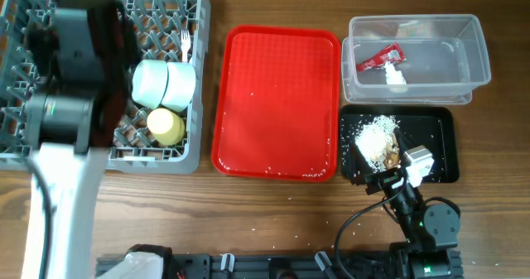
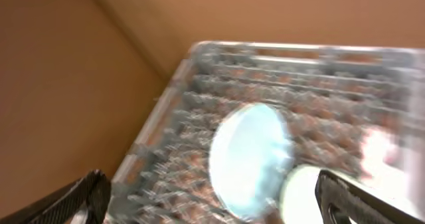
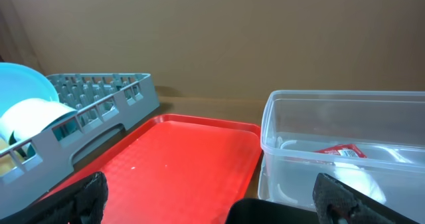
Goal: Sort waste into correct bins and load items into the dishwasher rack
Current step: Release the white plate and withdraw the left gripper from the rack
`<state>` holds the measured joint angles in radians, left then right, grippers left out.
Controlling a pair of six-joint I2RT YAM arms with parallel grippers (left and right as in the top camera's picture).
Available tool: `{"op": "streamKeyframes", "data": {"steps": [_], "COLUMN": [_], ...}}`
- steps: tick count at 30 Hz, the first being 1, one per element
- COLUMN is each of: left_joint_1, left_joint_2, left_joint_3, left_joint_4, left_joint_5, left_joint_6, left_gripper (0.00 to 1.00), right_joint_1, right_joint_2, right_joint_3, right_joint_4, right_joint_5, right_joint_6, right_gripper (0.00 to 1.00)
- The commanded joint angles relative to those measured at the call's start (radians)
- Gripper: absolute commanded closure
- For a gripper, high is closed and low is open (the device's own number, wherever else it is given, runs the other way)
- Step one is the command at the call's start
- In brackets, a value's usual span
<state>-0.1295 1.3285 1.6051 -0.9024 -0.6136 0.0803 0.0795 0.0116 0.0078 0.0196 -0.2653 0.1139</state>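
Observation:
The grey-blue dishwasher rack (image 1: 195,31) stands at the far left. It holds two pale bowls (image 1: 163,82), a yellow cup (image 1: 168,126) and a white fork (image 1: 185,40). My left arm (image 1: 79,64) hangs over the rack and hides its left part. My left gripper (image 2: 212,211) is open and empty above a pale blue dish (image 2: 249,157) and the cup (image 2: 302,194); that view is blurred. The clear tub (image 1: 464,43) holds the red sachet (image 1: 379,58) and white paper (image 1: 396,74). The black tray (image 1: 439,126) holds food scraps (image 1: 377,138). My right gripper (image 1: 389,175) is open and empty at its front edge.
A flat red serving tray (image 1: 277,101) with a few crumbs lies between the rack and the bins. Crumbs lie on the wooden table in front of it. The right wrist view shows the red tray (image 3: 179,157), the tub (image 3: 345,111) and the rack (image 3: 99,98).

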Motion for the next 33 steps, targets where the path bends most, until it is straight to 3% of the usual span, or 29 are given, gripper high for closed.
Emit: {"op": "streamKeyframes", "data": {"steps": [1, 3, 8, 11, 19, 26, 31, 33], "left_joint_1": [-0.119, -0.174, -0.272, -0.330, -0.352, -0.317, -0.182, -0.150], "left_joint_2": [-0.109, -0.127, -0.130, -0.128, -0.130, -0.275, -0.581, -0.686], "left_joint_3": [-0.002, -0.002, -0.002, -0.002, -0.002, -0.120, -0.586, -0.735], "left_joint_4": [-0.142, -0.218, -0.308, -0.306, -0.325, 0.093, 0.526, 0.621], "left_joint_5": [0.467, 0.497, 0.498, 0.621, 0.615, 0.613, 0.753, 0.799], "left_joint_6": [-0.149, -0.270, -0.302, -0.415, -0.402, -0.267, -0.267, -0.267], "left_gripper": [0.00, 0.00, 0.00, 0.00, 0.00, 0.00, 0.00, 0.00], "right_joint_1": [-0.002, -0.002, -0.002, -0.002, -0.002, -0.002, -0.002, -0.002], "right_joint_2": [-0.007, -0.007, -0.007, -0.007, -0.007, -0.007, -0.007, -0.007], "right_joint_3": [-0.003, -0.003, -0.003, -0.003, -0.003, -0.003, -0.003, -0.003], "right_joint_4": [0.005, 0.005, 0.005, 0.005, 0.005, 0.005, 0.005, 0.005], "right_joint_5": [0.003, 0.003, 0.003, 0.003, 0.003, 0.003, 0.003, 0.003], "right_joint_6": [-0.007, -0.006, -0.006, -0.006, -0.006, -0.006, -0.006, -0.006], "right_gripper": [0.00, 0.00, 0.00, 0.00, 0.00, 0.00, 0.00, 0.00]}}
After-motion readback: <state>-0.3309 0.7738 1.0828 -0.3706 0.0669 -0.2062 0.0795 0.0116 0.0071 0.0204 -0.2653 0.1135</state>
